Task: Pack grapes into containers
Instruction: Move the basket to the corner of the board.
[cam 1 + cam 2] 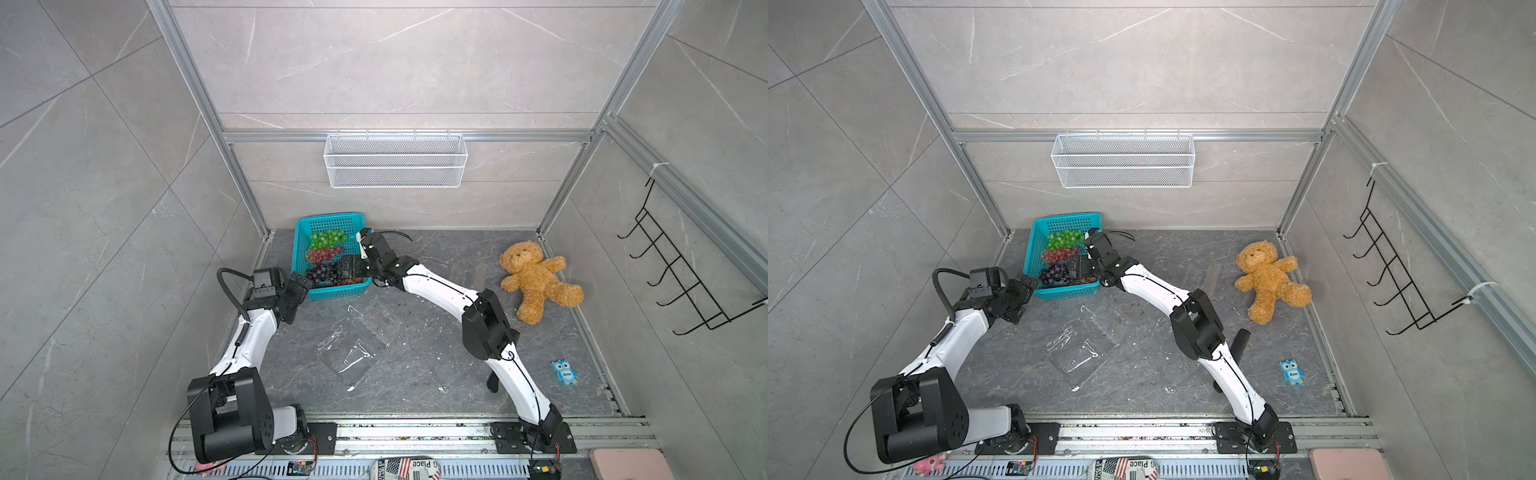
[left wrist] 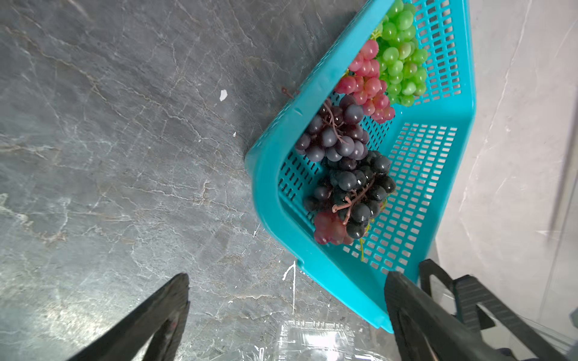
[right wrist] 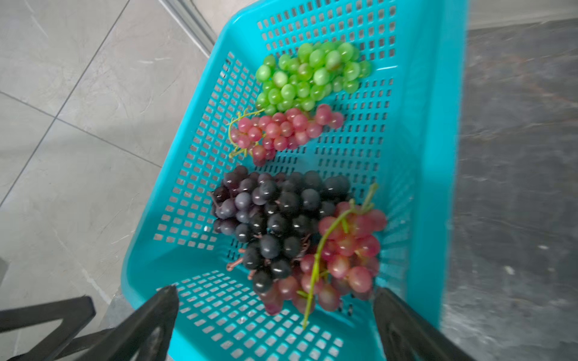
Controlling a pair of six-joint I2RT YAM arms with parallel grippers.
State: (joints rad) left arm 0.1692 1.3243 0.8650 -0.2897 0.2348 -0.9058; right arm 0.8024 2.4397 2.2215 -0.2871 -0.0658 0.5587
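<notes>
Several bunches of grapes lie in a teal basket (image 1: 328, 218) at the back left: green (image 3: 312, 75), small red (image 3: 281, 131), dark purple (image 3: 275, 212) and a larger red bunch (image 3: 347, 250). My right gripper (image 3: 275, 290) hangs open over the basket's near end, its fingers either side of the larger red bunch and apart from it. My left gripper (image 2: 289, 276) stands open and empty just outside the basket's front left corner. Clear clamshell containers (image 1: 376, 320) (image 1: 353, 359) lie on the dark floor in front of the basket, and one (image 2: 316, 339) shows below the left gripper.
A brown teddy bear (image 1: 536, 278) lies at the right and a blue owl toy (image 1: 565, 372) nearer the front right. A white wire mesh basket (image 1: 395, 162) hangs on the back wall. A black hook rack (image 1: 681, 282) is on the right wall.
</notes>
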